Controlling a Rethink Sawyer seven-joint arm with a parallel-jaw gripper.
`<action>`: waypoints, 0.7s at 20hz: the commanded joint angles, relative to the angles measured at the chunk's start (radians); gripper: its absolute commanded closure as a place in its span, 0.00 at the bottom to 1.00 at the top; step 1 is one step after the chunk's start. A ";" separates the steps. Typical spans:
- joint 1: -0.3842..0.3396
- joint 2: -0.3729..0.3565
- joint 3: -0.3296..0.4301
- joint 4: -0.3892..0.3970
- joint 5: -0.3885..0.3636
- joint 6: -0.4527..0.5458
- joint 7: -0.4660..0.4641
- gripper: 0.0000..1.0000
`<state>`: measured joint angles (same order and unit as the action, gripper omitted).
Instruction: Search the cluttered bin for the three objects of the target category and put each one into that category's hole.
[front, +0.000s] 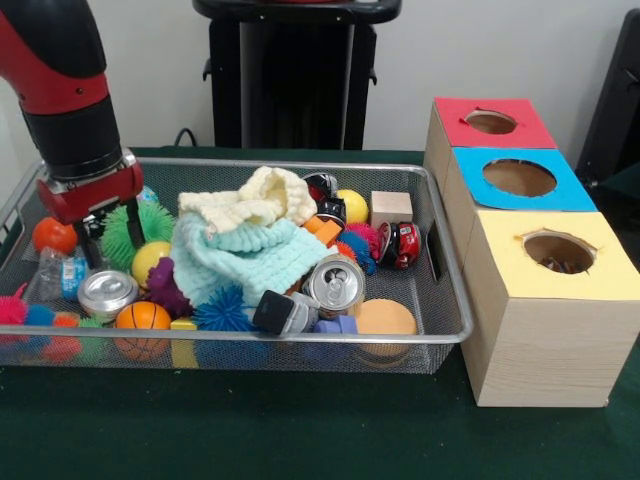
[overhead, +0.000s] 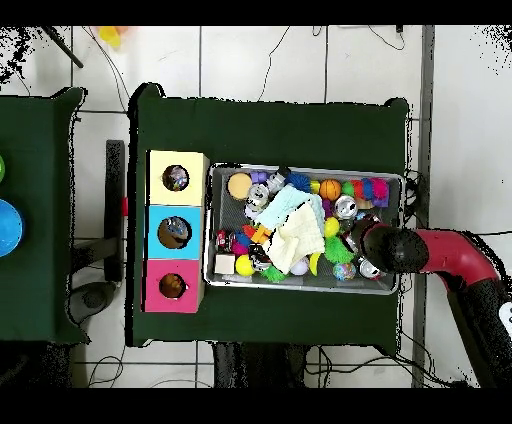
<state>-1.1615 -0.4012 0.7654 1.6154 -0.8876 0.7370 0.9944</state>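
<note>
While my gripper (front: 108, 232) hangs at frame left, jaws spread, I judge the can (front: 106, 293) light, slippery; grip its sides.

Wire-mesh metal bin (front: 445, 300); shiny metal can (front: 336, 283); fuzzy knitted cloth (front: 240, 255); matt wood-grain boxes (front: 545, 345).

Taking the bin (front: 440, 250) as my mark in the front view: three boxes (front: 545, 300) stand in a row just beside its right wall; cloths (front: 245, 240) lie heaped at its middle; a can (front: 335, 283) rests before them; my gripper (front: 108, 235) hangs inside its left end, above another can (front: 106, 292).
</note>
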 joint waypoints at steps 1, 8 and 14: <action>0.060 0.074 -0.013 -0.021 -0.118 -0.121 -0.150 0.00; 0.054 0.111 -0.039 -0.081 -0.145 -0.158 -0.110 0.00; 0.058 0.148 -0.040 -0.124 -0.170 -0.213 -0.083 0.00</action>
<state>-1.1345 -0.3879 0.7640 1.5751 -0.9549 0.6724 0.9944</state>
